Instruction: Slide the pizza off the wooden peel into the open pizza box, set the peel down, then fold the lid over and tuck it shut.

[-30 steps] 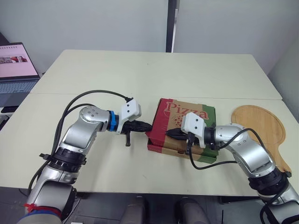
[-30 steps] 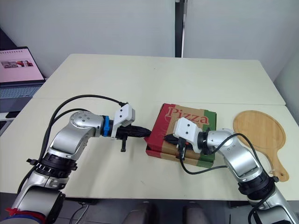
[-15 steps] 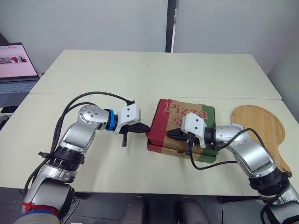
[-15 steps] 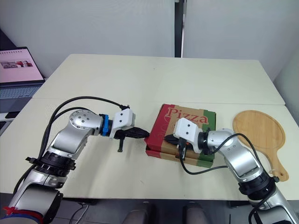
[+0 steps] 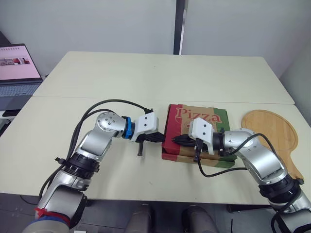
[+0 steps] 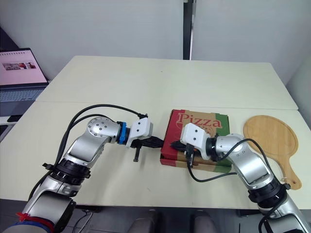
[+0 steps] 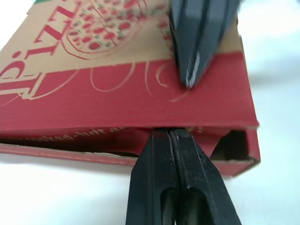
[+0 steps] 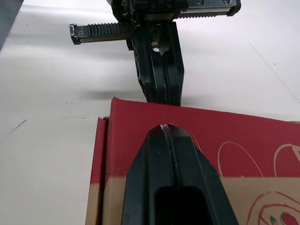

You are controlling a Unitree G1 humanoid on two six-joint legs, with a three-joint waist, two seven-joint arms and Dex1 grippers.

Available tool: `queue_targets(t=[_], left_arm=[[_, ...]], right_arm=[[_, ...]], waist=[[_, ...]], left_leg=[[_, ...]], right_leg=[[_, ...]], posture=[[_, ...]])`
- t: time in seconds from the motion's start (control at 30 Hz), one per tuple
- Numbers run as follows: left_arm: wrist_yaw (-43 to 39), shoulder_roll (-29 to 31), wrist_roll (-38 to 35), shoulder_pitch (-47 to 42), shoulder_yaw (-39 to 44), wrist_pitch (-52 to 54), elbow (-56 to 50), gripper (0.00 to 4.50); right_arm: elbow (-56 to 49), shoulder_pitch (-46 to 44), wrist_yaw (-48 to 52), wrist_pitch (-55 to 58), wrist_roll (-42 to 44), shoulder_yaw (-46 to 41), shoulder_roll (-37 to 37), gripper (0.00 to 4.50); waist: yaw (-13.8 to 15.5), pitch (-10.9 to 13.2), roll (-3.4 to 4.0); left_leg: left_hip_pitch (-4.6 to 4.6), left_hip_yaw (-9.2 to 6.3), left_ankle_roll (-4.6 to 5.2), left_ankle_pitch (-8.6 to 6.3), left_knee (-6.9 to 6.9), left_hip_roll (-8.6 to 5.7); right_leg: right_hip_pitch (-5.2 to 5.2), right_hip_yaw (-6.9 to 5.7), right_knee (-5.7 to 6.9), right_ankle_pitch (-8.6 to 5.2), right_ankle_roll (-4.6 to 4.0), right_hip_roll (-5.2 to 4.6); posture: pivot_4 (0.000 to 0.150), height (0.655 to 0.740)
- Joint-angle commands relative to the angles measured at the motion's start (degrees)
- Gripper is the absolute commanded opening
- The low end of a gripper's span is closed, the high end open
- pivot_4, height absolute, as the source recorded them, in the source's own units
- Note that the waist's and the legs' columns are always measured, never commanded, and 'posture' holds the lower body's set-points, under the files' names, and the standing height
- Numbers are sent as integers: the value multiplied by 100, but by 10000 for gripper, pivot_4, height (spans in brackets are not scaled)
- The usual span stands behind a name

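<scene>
Pizza box (image 5: 199,121) on the near half of the worktop (image 5: 146,77), lid (image 6: 201,120) folded down over the base, printed side up. Box sits at the tips of the two grippers.

Left gripper (image 5: 159,139): comes in level from the box's left side. Left wrist view shows its fingers (image 7: 157,178) pressed together with no gap, nothing held between them. Tips meet the box's side wall right under the overhanging red edge of the lid, at the dark slot between lid and base. A dark opening shows at the nearby corner, where the lid edge stands slightly off the base.

Right gripper (image 5: 177,140): lies over the box top near its left front corner. Right wrist view shows its fingers (image 8: 154,178) closed flat against each other, gripping nothing. Tips rest on the red border of the lid, close to the edge. Both sets of fingertips are very near each other at that edge, one above the lid and one below its rim.

Peel (image 5: 272,131): flat on the worktop just to the right of the box, bare wood, handle toward the near edge. Cannot tell whether it touches the box.

Laptop (image 5: 17,68): open, off the far-left corner, well apart from the box.
</scene>
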Motion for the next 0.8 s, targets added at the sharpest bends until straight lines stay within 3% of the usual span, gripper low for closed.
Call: queue_targets(t=[0.03, 0.4, 0.8], left_arm=[[256, -101, -180, -28, 222, 114, -312, 0], [796, -405, -289, -35, 352, 238, -312, 0], [452, -32, -138, 196, 154, -78, -344, 0]], right_arm=[[-148, -24, 3, -29, 1, -109, -43, 272], [-232, -83, 77, -124, -50, -324, -335, 272], [-254, 34, 64, -192, -37, -507, -661, 272]], waist=[[0, 0, 0], [6, 0, 0], [0, 0, 0]], left_leg=[[0, 0, 0, 0, 0, 1], [0, -1, 0, 0, 1, 0], [0, 0, -1, 0, -1, 3]], right_leg=[[0, 0, 0, 0, 0, 0], [0, -1, -1, 0, 0, -1], [0, 1, -1, 0, 0, -2]], posture=[[1500, 7400], [1500, 7400], [1500, 7400]])
